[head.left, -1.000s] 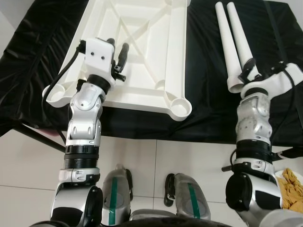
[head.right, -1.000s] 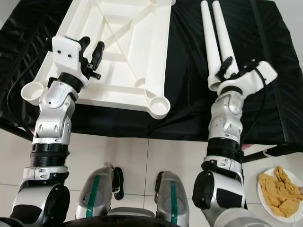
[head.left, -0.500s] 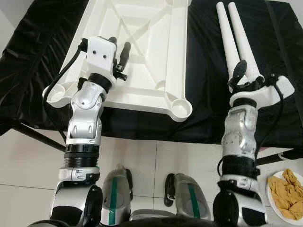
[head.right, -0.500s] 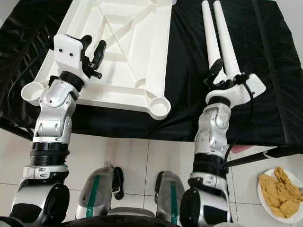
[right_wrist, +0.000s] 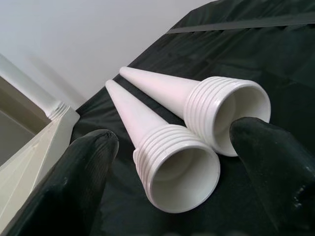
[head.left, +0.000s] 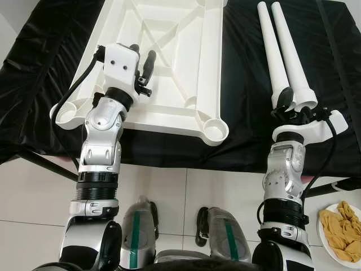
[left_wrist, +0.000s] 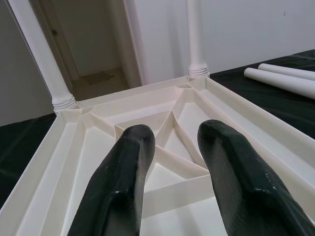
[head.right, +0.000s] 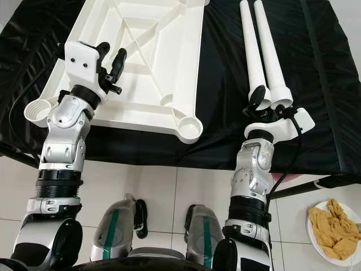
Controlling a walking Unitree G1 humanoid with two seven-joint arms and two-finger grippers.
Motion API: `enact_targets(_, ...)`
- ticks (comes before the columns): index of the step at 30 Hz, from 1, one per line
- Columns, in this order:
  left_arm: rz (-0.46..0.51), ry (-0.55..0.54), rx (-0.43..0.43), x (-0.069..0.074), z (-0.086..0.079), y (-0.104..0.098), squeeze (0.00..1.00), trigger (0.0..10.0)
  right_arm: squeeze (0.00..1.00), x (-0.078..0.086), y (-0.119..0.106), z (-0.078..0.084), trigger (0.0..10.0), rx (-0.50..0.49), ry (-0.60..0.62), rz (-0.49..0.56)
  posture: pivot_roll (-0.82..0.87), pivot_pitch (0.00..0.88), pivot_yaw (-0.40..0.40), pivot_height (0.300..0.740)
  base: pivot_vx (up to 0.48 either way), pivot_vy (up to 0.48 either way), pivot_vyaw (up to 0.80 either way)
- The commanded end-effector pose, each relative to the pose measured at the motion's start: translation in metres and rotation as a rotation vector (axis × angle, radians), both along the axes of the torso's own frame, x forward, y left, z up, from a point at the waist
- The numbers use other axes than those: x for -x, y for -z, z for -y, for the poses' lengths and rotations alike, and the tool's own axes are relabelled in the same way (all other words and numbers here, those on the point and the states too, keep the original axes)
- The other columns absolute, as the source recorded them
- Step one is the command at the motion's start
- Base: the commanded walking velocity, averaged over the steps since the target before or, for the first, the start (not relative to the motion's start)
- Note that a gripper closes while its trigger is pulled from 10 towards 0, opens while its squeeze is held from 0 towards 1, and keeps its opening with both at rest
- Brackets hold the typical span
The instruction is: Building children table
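Note:
The white table top lies upside down on a black cloth. Two white legs stand screwed into its far corners. Its near corner sockets are hollow. My left gripper hovers open over the near left part of the top, over the inner ribs. Two loose tapered legs lie side by side on the cloth to the right. My right gripper is open at their threaded ends, one finger on either side of the pair, gripping neither.
The black cloth covers the work table, whose front edge runs beneath my arms. White tile floor lies below. A plate of tan crumpled pieces sits on the floor at the right. A dark strap crosses the cloth right of the legs.
My right gripper has drawn back toward me along the loose legs and now sits at their threaded ends. The left gripper has barely shifted.

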State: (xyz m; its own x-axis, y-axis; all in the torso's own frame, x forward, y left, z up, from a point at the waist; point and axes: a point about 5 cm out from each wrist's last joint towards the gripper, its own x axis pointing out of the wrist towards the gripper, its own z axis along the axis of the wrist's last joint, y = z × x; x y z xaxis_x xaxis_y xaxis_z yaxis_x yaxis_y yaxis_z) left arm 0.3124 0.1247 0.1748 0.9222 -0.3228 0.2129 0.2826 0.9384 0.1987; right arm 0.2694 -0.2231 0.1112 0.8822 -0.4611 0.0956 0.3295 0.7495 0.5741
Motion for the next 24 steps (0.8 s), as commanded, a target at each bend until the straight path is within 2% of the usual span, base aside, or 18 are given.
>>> enact_targets(1, 0.000, -0.084, 0.010, -0.001, -0.005, 0.000, 0.00, 10.0, 0.00, -0.003, 0.009, 0.000, 10.0, -0.071, -0.003, -0.025, 0.04, 0.000, 0.041, 0.740, 0.000, 0.000, 0.00)
enact_targets(8, 0.004, -0.083, 0.006, -0.002, -0.004, -0.001, 0.00, 10.0, 0.00, -0.010, 0.011, 0.008, 10.0, -0.125, 0.000, -0.029, 0.05, 0.000, 0.043, 0.740, 0.000, 0.000, 0.00)
enact_targets(10, 0.007, -0.082, 0.005, -0.003, -0.004, -0.002, 0.00, 10.0, 0.00, -0.015, 0.012, 0.012, 10.0, -0.180, 0.001, -0.022, 0.05, 0.000, 0.045, 0.740, 0.000, 0.000, 0.00)
enact_targets(13, 0.009, -0.082, 0.004, -0.004, -0.004, -0.002, 0.00, 10.0, 0.00, -0.019, 0.010, 0.016, 10.0, -0.200, -0.001, -0.005, 0.05, 0.000, 0.046, 0.740, 0.000, 0.000, 0.00)
enact_targets(24, 0.014, -0.088, 0.010, -0.006, -0.003, -0.004, 0.00, 10.0, 0.00, -0.030, -0.001, 0.028, 10.0, -0.223, 0.007, 0.045, 0.05, 0.000, 0.045, 0.740, 0.000, 0.000, 0.00)
